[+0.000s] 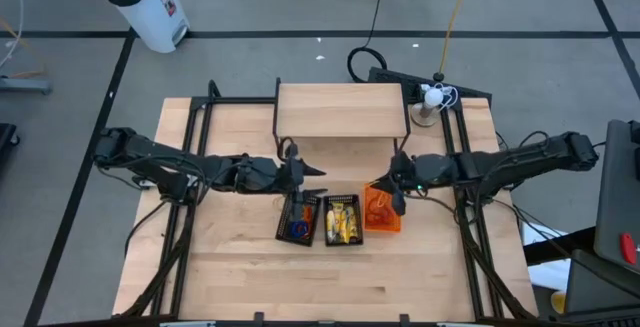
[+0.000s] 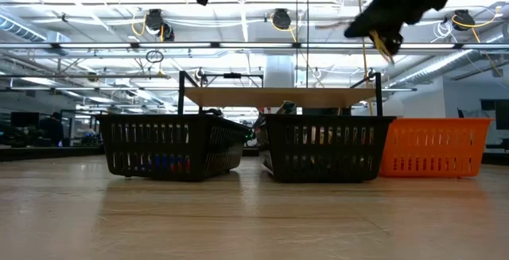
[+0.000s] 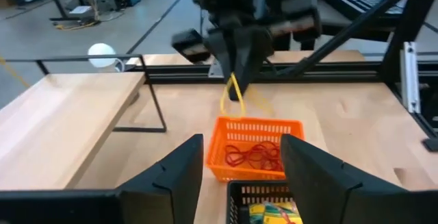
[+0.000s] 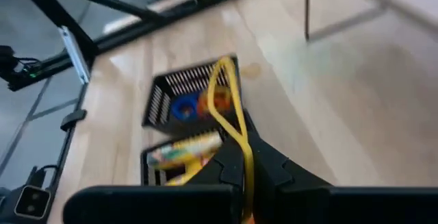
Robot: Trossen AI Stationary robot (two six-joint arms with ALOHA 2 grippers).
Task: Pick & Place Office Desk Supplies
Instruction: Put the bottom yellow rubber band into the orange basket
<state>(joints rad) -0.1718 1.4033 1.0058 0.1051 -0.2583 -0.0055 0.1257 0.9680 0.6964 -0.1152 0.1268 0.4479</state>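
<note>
Right jaws (image 3: pixel 236 90) pinch yellow band (image 4: pixel 233 114) (hidden overhead), orange basket (image 3: pixel 250 152) below

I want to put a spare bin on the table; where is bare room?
The front strip of the table, ahead of the three baskets, is bare wood. So are the front corners beside them. The raised shelf at the back is also bare. It is crowded mid-table, where both arms hang over the black baskets and the orange basket.
</note>
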